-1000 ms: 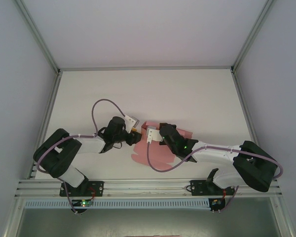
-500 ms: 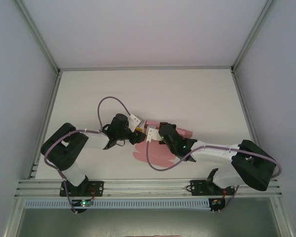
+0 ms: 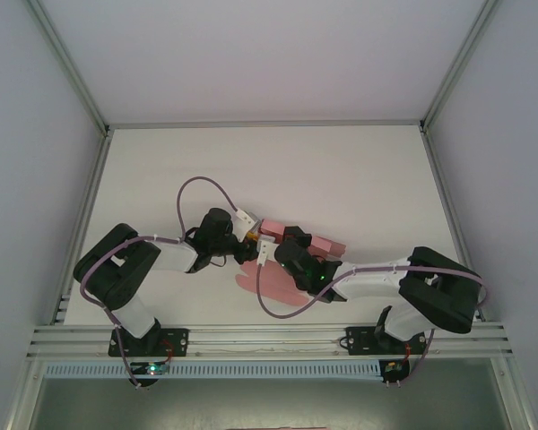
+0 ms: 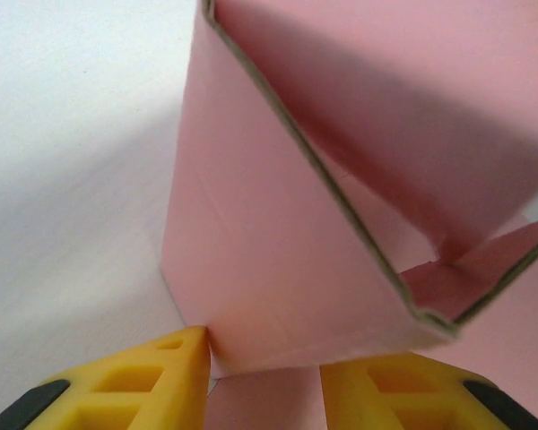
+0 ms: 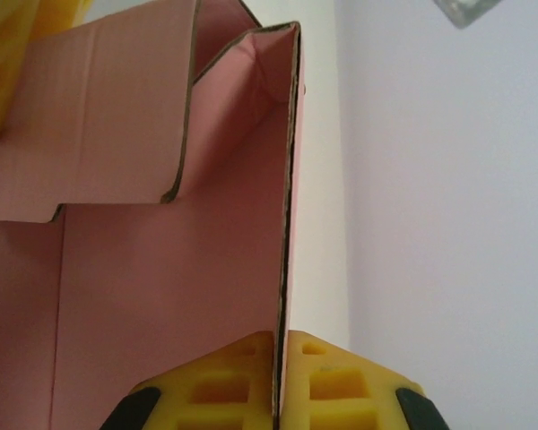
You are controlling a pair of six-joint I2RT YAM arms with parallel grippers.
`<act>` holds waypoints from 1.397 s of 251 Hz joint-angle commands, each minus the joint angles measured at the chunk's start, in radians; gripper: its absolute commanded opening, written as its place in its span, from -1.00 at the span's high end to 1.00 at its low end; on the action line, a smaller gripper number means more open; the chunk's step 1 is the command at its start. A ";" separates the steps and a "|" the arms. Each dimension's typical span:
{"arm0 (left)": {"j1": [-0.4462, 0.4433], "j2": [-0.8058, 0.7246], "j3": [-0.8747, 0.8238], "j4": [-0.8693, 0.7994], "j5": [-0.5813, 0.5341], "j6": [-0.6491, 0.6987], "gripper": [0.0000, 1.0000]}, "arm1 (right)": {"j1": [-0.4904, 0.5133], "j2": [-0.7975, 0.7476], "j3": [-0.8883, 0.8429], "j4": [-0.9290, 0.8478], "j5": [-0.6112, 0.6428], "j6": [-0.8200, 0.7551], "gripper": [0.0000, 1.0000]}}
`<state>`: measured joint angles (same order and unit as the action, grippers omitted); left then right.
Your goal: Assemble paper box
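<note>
Currently both arms are angled inward and the wrists meet over the pink thin-card paper box (image 3: 327,244), partly folded, near the middle of the white table (image 3: 359,170).

My right arm has its elbow bent up near its base and the forearm runs left and away. The right gripper (image 3: 273,240) is clenched on an upright wall of the box, and in the right wrist view the card stands edge-on, pinched between the yellow fingers (image 5: 224,385). My left arm mirrors it: elbow out to the left, forearm running right. The left gripper (image 3: 251,238) sits just beside the right one. In the left wrist view its jaws are parted, and one yellow fingertip (image 4: 175,358) touches the bottom corner of a raised folded panel (image 4: 278,233). More pink card lies flat behind the gap.
</note>
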<state>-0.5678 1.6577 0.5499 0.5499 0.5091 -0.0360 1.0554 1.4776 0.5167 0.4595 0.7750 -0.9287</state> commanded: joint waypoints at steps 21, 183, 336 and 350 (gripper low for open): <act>0.004 -0.037 -0.047 0.087 0.028 0.034 0.25 | 0.011 0.058 -0.078 -0.141 0.002 -0.018 1.00; 0.004 0.062 0.106 0.100 0.071 0.030 -0.02 | 0.064 0.084 -0.047 -0.290 -0.075 0.090 1.00; -0.045 0.149 0.155 0.133 -0.308 -0.077 0.82 | 0.012 0.020 -0.040 -0.322 -0.190 0.175 1.00; -0.082 0.153 0.194 0.037 -0.484 -0.084 1.00 | 0.009 -0.006 -0.041 -0.334 -0.210 0.190 1.00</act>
<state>-0.6044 1.7905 0.6800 0.6479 0.3954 -0.0479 1.0458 1.4773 0.5407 0.3607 0.8478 -0.7937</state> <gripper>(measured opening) 0.078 0.054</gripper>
